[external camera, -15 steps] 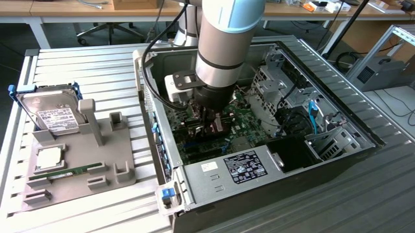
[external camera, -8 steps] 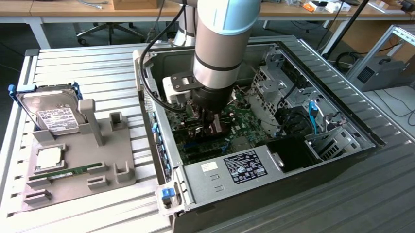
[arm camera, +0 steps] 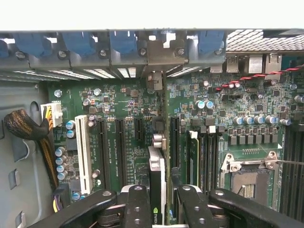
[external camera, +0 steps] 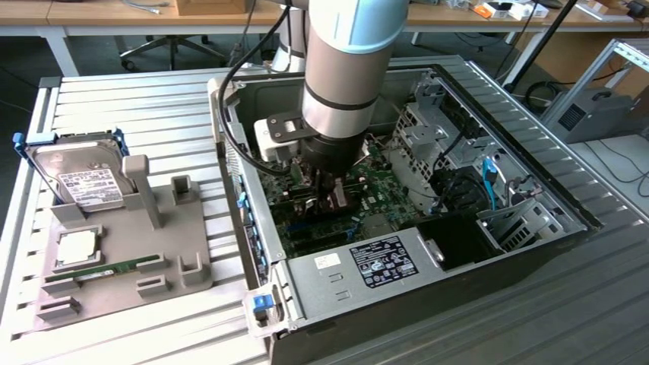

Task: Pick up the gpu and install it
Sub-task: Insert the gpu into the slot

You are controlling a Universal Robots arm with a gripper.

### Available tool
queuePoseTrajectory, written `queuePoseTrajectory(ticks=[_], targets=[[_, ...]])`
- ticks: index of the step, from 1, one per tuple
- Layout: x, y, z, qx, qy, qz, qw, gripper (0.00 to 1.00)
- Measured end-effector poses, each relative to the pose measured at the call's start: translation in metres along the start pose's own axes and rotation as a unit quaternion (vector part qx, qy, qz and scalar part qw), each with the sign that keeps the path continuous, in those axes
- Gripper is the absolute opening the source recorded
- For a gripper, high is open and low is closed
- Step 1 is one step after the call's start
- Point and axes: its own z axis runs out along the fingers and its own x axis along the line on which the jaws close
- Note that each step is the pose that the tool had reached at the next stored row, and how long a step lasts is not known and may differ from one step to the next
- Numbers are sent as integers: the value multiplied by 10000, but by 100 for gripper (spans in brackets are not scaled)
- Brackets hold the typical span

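I see my gripper (arm camera: 159, 209) clamped on the gpu (arm camera: 157, 190), held edge-on between the fingers (arm camera: 137, 206). Its long axis runs toward the rear bracket (arm camera: 156, 57), directly above the motherboard (arm camera: 228, 109) slots.

The gpu (arm camera: 157, 185) has a matt black face and a silvery metal bracket. The gripper (arm camera: 156, 209) fingers (arm camera: 136, 209) are matt black, bolted. The motherboard (arm camera: 128, 109) is glossy green. The computer case (external camera: 335, 300) is bare grey sheet metal. The holder (external camera: 132, 251) looks like matt grey plastic.
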Motion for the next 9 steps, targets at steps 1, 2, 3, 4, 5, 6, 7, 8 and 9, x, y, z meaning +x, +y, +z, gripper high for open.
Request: queuePoseTrajectory(ticks=[1,2,3,4,5,6,7,8,9], targets=[[1,0,-2,-1,2,0,10000,27],[1,0,-2,-1,2,1,10000,27],[7,1,0,0,2,0,10000,27],[15,1,6,4,0,0,10000,27],[22,2,12,7,0,0,10000,27],[26,2,17,9,-1,0,10000,27],[30,2,20,10,-1,0,10000,27],[32,2,22,10,-2,0,10000,27],[32,1,23,10,-1,-1,10000,27]])
